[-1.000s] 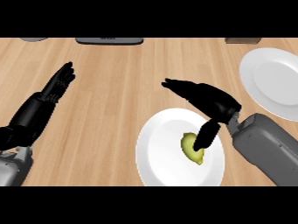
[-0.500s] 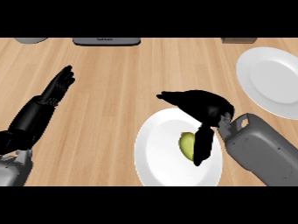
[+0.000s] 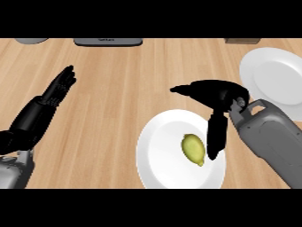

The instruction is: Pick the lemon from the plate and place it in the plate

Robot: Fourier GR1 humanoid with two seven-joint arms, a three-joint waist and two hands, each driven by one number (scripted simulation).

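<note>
A yellow-green lemon [image 3: 193, 149] lies on the near white plate [image 3: 163, 155] at the bottom centre. My right hand [image 3: 213, 94] hovers over that plate's far right edge, its fingers curved to the left and its thumb [image 3: 216, 135] hanging down just right of the lemon, perhaps touching it. The hand does not close round the fruit. A second white plate [image 3: 279, 81] with nothing on it sits at the right, beyond my right forearm. My left hand [image 3: 45, 106] rests open at the left, fingers pointing away over the wood.
Along the counter's far edge stand a dark flat object [image 3: 107, 41], a grey round thing [image 3: 32, 41] at the left and a brown block [image 3: 242, 41] at the right. Bare wooden counter [image 3: 127, 84] spreads between the hands.
My right hand has lifted up and away, its thumb now beside the lemon. The view has shifted a little. The left hand has stayed in place.
</note>
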